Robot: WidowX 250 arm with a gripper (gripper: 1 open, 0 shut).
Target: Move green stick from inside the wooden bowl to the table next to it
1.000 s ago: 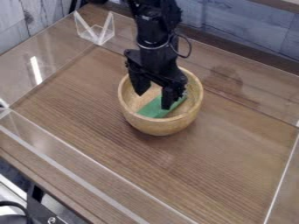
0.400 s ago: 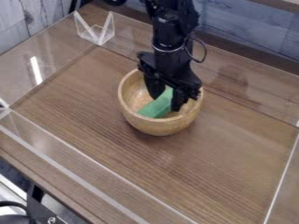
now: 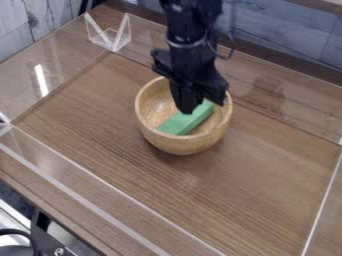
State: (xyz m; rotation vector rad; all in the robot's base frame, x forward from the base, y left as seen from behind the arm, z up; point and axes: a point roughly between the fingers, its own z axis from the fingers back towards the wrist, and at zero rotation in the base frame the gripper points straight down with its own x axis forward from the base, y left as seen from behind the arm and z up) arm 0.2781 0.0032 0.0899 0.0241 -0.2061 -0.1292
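bowl (image 3: 181, 137): pale wood, matt | table (image 3: 120, 120): dk wood-grain, slight sheen | walls (image 3: 54, 70): clear glossy plastic

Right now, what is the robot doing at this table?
The arm reaches down into the wooden bowl near the middle of the table. Its gripper is shut above the green stick, which lies flat inside the bowl. The stick is not yet out on the table beside the bowl.
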